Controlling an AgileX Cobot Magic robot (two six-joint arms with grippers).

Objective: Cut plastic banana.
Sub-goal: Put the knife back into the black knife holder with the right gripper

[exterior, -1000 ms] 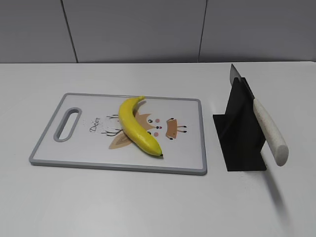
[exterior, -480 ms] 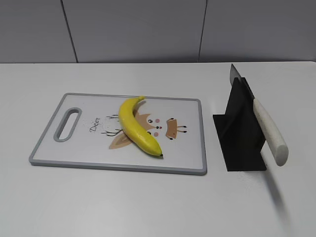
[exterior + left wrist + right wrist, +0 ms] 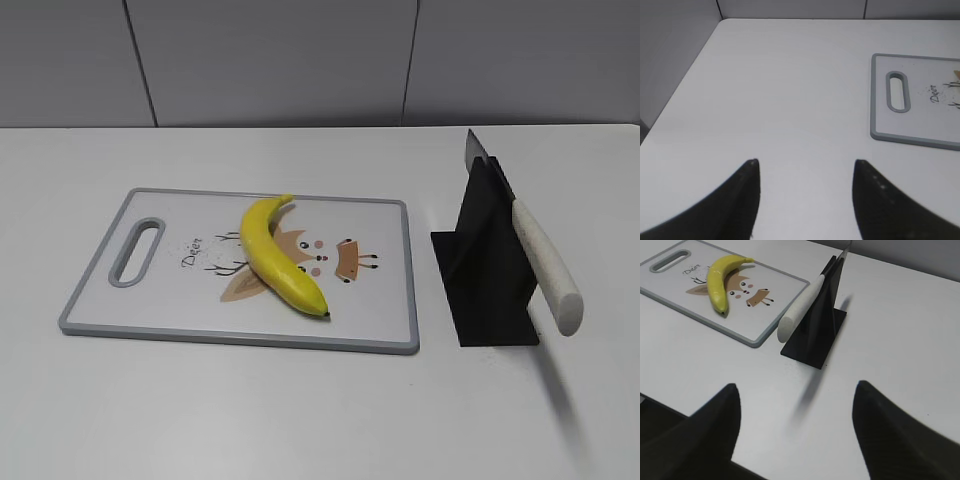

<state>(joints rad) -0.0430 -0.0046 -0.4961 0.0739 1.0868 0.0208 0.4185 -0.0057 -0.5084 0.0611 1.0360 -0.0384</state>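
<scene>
The yellow plastic banana lies whole on a white cutting board with a grey rim; it also shows in the right wrist view. A knife with a white handle rests slanted in a black stand, right of the board, and also shows in the right wrist view. My left gripper is open and empty over bare table, left of the board. My right gripper is open and empty, near the table's front, short of the stand. Neither gripper shows in the exterior view.
The white table ends at a grey panelled wall behind. The table's left edge shows in the left wrist view. The board has a handle slot at its left end.
</scene>
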